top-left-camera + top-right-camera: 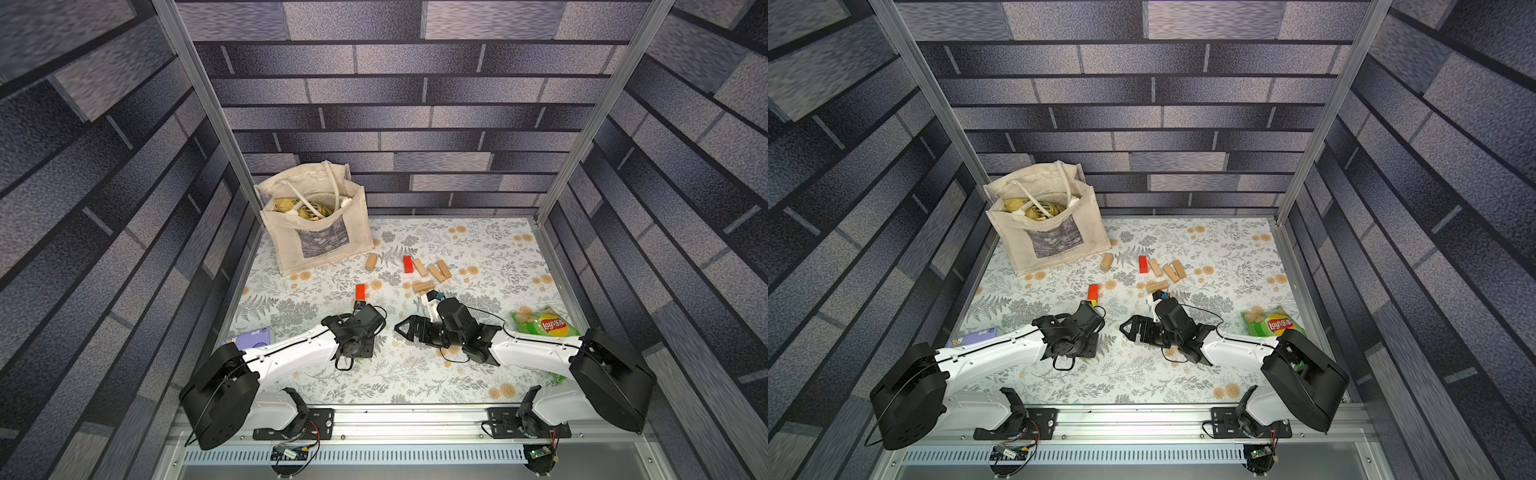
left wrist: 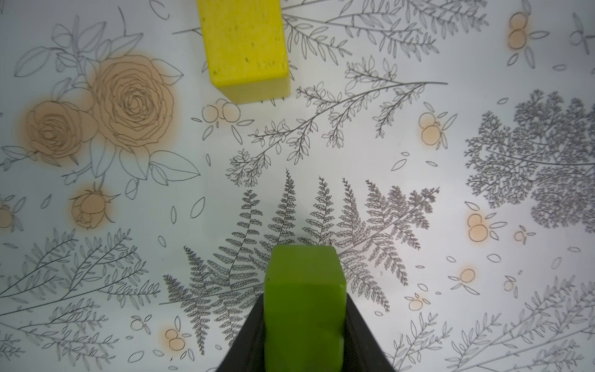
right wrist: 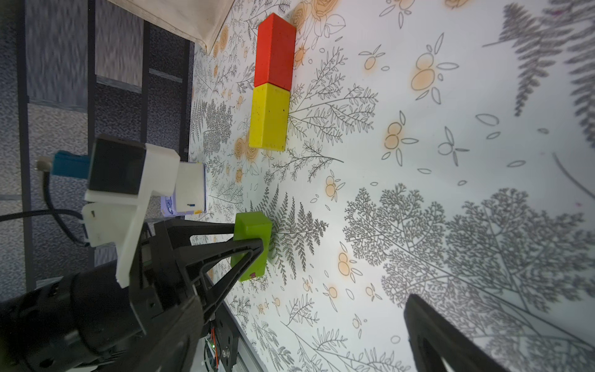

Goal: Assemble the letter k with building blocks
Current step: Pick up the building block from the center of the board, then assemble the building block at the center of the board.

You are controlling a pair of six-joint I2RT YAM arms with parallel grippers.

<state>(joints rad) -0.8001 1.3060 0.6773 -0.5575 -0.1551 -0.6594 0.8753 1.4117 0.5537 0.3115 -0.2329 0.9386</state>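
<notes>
Floral tabletop (image 1: 490, 257); left gripper (image 2: 305, 328) low, clamping green block (image 2: 304, 277), seemingly grounded.

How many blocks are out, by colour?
red blocks: 2
yellow block: 1
green block: 1
plain wood blocks: 5 told apart; the nearest may be two
total: 9, perhaps 10

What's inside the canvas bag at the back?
The canvas bag stands open: its white handles and some yellowish, dark-printed things show at the mouth. Anything deeper is hidden by the cloth front.
</notes>
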